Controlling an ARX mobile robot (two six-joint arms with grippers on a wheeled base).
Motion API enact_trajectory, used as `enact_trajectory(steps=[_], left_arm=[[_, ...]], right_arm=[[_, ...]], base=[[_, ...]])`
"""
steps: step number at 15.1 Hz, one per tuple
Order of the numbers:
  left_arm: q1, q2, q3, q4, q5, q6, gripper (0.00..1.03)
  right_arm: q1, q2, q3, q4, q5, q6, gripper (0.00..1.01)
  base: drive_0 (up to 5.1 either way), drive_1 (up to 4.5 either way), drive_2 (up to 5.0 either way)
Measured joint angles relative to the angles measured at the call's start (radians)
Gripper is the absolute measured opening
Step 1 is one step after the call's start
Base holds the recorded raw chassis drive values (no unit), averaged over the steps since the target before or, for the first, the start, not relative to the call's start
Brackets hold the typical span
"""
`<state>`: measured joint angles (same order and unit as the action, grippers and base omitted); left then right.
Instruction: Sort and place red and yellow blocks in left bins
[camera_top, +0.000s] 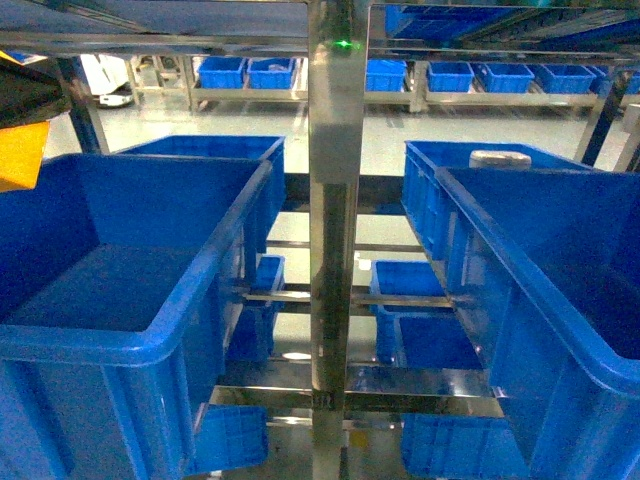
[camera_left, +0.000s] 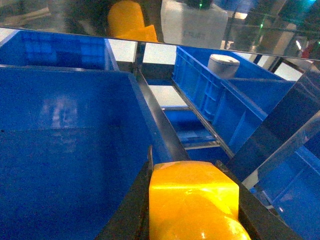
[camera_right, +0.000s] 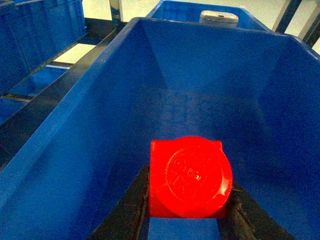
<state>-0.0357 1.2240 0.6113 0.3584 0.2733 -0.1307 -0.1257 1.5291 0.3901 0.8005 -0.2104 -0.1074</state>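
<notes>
Over the near left crate (camera_left: 60, 165), the left claw (camera_left: 192, 200) grips the yellow block (camera_left: 192, 200); the right claw (camera_right: 187, 195) clamps the red block (camera_right: 190, 177) above a right-hand blue crate (camera_right: 75, 135).

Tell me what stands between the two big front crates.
In the head view, a vertical steel post stands between the left crate and the right crate, with smaller blue bins lower behind.
</notes>
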Motion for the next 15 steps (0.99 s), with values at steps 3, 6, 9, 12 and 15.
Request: enact_trajectory(steps=[3,6,9,12,15], left_arm=[[0.0,0.0,0.0,0.0,0.0,0.0,0.26],[0.0,0.0,0.0,0.0,0.0,0.0,0.26],[0.0,0.0,0.0,0.0,0.0,0.0,0.26],[0.0,0.0,0.0,0.0,-0.002,0.0,0.26],[0.0,0.0,0.0,-0.002,0.0,0.0,0.26]], right_arm=[[-0.006,0.151,0.171,-0.048,0.018,-0.018,0.29],[0.002,0.313,0.47,-0.278,0.04,-0.012,0.29],[-0.001,0.56,0.821,-0.622,0.081,0.012,0.28],[-0.008,0.612,0.84,-0.686,0.099,0.003,0.28],[-0.019,0.629,0.806,-0.673,0.109,0.001,0.28]], base=[[0.0,0.0,0.0],[0.0,0.0,0.0],[0.0,0.0,0.0],[0.0,0.0,0.0],[0.0,0.0,0.0]])
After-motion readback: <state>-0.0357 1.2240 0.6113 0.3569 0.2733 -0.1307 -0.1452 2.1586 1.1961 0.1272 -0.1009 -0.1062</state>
